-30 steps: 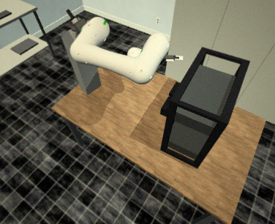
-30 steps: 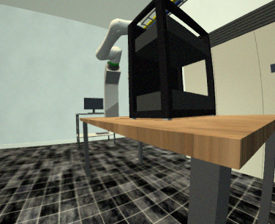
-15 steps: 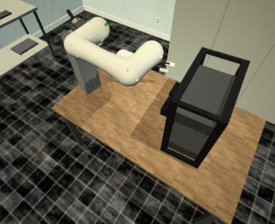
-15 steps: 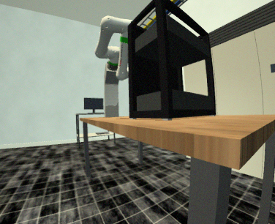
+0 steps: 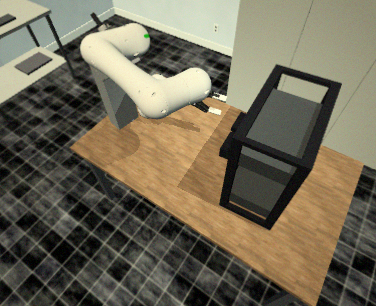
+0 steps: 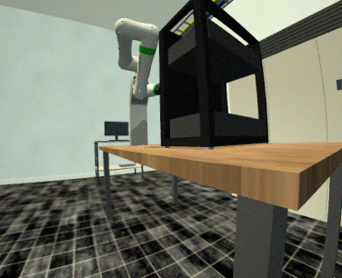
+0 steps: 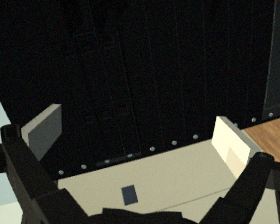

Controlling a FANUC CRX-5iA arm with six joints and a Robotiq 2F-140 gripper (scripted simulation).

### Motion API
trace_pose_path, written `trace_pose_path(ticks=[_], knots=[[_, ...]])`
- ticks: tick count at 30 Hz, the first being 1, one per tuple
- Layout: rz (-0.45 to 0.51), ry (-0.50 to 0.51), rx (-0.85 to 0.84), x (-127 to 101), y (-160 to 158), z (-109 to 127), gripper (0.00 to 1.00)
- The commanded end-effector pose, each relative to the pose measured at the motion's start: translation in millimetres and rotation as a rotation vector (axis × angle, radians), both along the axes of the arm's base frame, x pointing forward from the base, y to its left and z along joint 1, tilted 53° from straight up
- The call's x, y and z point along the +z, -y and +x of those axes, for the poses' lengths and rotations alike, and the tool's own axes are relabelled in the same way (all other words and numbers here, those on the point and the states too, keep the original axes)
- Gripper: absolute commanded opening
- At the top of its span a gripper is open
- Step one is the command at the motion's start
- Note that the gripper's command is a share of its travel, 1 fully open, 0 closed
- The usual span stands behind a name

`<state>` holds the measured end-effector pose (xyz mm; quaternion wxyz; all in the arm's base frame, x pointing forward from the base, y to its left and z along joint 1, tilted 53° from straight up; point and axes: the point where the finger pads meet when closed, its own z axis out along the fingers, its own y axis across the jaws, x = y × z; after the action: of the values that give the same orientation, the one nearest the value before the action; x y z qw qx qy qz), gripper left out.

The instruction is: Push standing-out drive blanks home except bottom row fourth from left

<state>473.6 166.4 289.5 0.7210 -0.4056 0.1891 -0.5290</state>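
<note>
The black rack point(image 5: 279, 145) stands on the wooden table point(image 5: 184, 165) and holds the grey storage chassis point(image 5: 279, 125). Its front faces the arm. Dark blanks point(image 5: 232, 136) stand out from that front, but I cannot tell rows or columns from here. My gripper point(image 5: 213, 104) hangs above the table, just short of the front's far upper side. It is open and empty. In the wrist view the gripper point(image 7: 141, 145) shows both pale finger pads wide apart. The dark chassis front point(image 7: 156, 70) fills the view beyond them, and single blanks are too dark to make out. In the exterior view the rack point(image 6: 210, 77) hides the gripper.
A tall beige cabinet point(image 5: 314, 55) stands close behind the rack and shows in the wrist view point(image 7: 161, 185) below the chassis. The robot's grey pedestal point(image 5: 116, 97) stands at the middle of the table's left end. A desk point(image 5: 14, 45) stands farther off on the floor.
</note>
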Motion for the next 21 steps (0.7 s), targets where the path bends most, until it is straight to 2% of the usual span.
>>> trace_pose_path(ticks=[1,2,13,21], knots=[[0.002,0.049,-0.055,9,31,-3,1.0],[0.002,0.049,-0.055,9,31,-3,1.0],[0.007,0.18,-0.2,34,115,-9,1.0],[0.009,0.222,-0.247,43,142,-10,1.0]])
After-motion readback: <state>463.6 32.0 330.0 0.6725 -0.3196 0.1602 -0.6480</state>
